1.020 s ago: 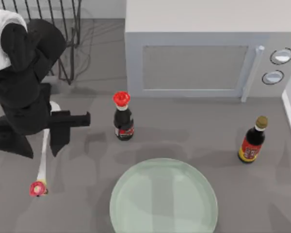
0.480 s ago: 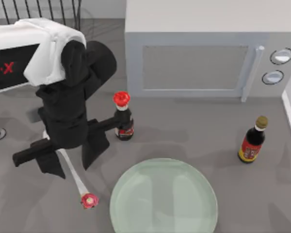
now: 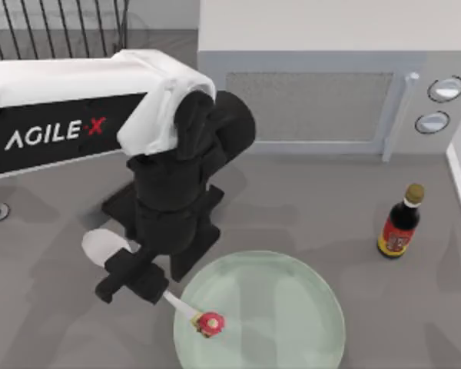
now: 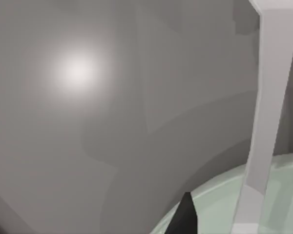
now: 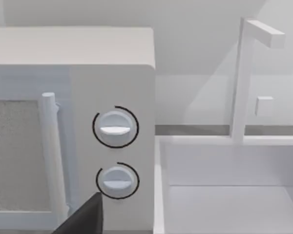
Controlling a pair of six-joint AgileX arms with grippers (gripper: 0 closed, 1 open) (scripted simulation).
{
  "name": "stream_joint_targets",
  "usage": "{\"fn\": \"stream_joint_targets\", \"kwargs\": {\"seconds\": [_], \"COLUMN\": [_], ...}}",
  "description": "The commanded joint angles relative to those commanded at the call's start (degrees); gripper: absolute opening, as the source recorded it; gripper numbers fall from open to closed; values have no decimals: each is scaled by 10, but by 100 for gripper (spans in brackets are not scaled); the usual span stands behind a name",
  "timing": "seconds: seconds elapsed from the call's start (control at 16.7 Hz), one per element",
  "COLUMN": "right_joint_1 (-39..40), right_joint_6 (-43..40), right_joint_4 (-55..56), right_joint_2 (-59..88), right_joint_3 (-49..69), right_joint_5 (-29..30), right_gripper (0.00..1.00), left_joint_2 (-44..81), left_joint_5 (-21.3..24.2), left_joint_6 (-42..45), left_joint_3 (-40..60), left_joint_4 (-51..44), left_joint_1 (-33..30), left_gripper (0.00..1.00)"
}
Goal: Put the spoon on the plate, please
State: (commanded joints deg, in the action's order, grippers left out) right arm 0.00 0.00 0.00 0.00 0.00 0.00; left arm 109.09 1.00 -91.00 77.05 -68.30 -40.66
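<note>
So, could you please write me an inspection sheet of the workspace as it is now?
Surface: grey table, bare at the front left.
Spoon: held by the left hand; white bowl sticks out over the table, pink knob over the plate's left part.
Plate: pale green plate, front centre, nothing lying on it yet.
Clutter: sauce bottle upright at the right.
Hands: left hand shut on the spoon at the plate's left rim; a dark fingertip in the right wrist view, facing the microwave.
Cables: nothing seen.
Surroundings: microwave at the back, wire rack back left, white sink beside the microwave.
</note>
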Motion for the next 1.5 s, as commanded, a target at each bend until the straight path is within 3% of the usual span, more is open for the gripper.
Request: {"fn": "stream_joint_targets", "kwargs": {"seconds": [0.42, 0.66, 0.9, 1.5], "right_joint_1": [0, 0, 0, 0], "right_joint_6": [0, 0, 0, 0], "right_joint_4": [0, 0, 0, 0], "right_joint_2": [0, 0, 0, 0], "right_joint_3": [0, 0, 0, 0], "right_joint_5": [0, 0, 0, 0], "right_gripper": [100, 100, 100, 100], "left_joint_2": [29, 29, 27, 29], "left_joint_5": [-5, -12, -17, -22], "left_joint_6": [-340, -479, -538, -537], "left_joint_3": [43, 57, 64, 67], "left_joint_4": [21, 42, 52, 62], "left_joint_1": [-91, -131, -148, -148], "left_gripper": [0, 0, 0, 0]}}
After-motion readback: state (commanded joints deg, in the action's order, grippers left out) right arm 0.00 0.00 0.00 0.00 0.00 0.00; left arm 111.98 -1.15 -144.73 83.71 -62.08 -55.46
